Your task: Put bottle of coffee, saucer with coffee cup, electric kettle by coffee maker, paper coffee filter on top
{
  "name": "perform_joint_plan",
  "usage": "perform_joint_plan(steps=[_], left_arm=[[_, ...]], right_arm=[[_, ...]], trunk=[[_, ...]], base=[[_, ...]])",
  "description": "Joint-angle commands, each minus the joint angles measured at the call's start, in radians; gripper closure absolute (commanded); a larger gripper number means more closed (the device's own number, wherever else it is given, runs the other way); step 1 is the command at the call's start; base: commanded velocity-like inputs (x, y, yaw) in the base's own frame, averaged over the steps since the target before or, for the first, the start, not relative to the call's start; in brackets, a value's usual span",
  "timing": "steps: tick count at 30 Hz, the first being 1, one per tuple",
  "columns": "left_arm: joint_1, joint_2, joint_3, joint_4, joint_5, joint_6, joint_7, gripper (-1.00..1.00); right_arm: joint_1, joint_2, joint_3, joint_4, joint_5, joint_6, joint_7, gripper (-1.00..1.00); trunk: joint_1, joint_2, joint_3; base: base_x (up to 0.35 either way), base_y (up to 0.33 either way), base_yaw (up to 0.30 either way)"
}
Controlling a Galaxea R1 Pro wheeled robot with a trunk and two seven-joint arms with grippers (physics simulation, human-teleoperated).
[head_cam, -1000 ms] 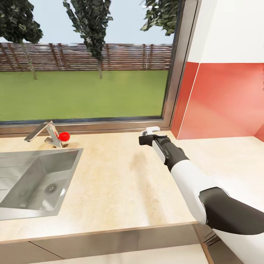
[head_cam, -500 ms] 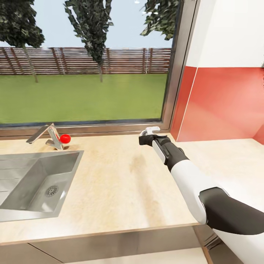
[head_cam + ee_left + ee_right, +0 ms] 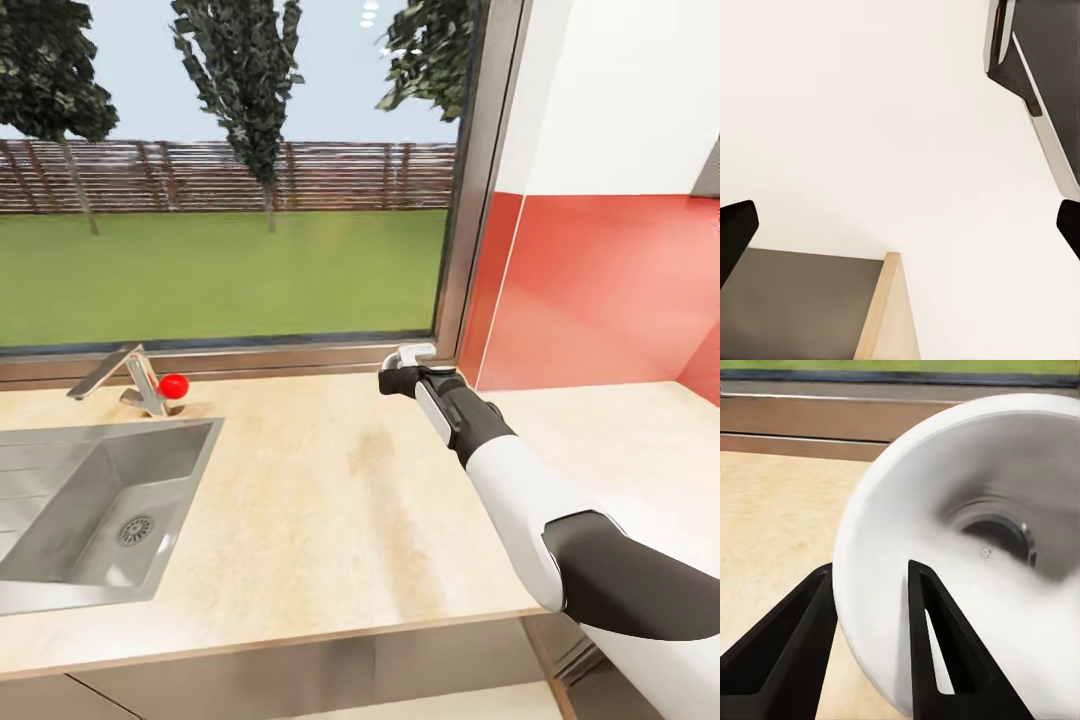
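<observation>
My right gripper (image 3: 398,378) is shut on a white cup (image 3: 415,352), held tilted on edge above the back of the beige countertop (image 3: 320,500), near the window sill. In the right wrist view the cup (image 3: 967,555) is large, its rim pinched between the two dark fingers (image 3: 802,622) of the gripper (image 3: 870,574). In the left wrist view my left gripper (image 3: 900,225) is open, its dark fingertips far apart, with a white surface and a wooden edge (image 3: 881,315) beyond them. The coffee maker, bottle, filter, saucer and kettle are out of view.
A steel sink (image 3: 90,500) is set into the counter at the left, with a faucet (image 3: 125,375) and a red knob (image 3: 174,385) behind it. A large window (image 3: 230,200) runs along the back. A red backsplash (image 3: 590,290) covers the wall at the right.
The whole head view has shifted a little, so the camera has moved. My right gripper keeps the cup in the same hold.
</observation>
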Motion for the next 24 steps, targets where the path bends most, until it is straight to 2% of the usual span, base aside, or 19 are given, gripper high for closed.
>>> perform_joint_plan(steps=[1,17,24], left_arm=[[0.0,0.0,0.008,-0.001,-0.01,-0.002,0.002,-1.0],[-0.008,-0.001,0.012,-0.002,-0.005,-0.002,0.002,-1.0],[-0.012,-0.004,0.013,-0.001,-0.004,-0.002,0.002,-1.0]], right_arm=[[-0.001,0.0,0.002,-0.001,-0.009,0.004,-0.002,1.0],[-0.001,0.0,0.0,-0.003,-0.009,0.004,-0.001,1.0],[-0.001,0.0,0.001,-0.033,-0.009,0.006,0.0,1.0]], trunk=[[0.001,-0.002,0.0],[0.001,-0.002,0.025],[0.001,-0.002,0.027]], base=[[0.0,0.0,-0.014],[0.0,0.0,-0.001],[0.0,0.0,0.0]])
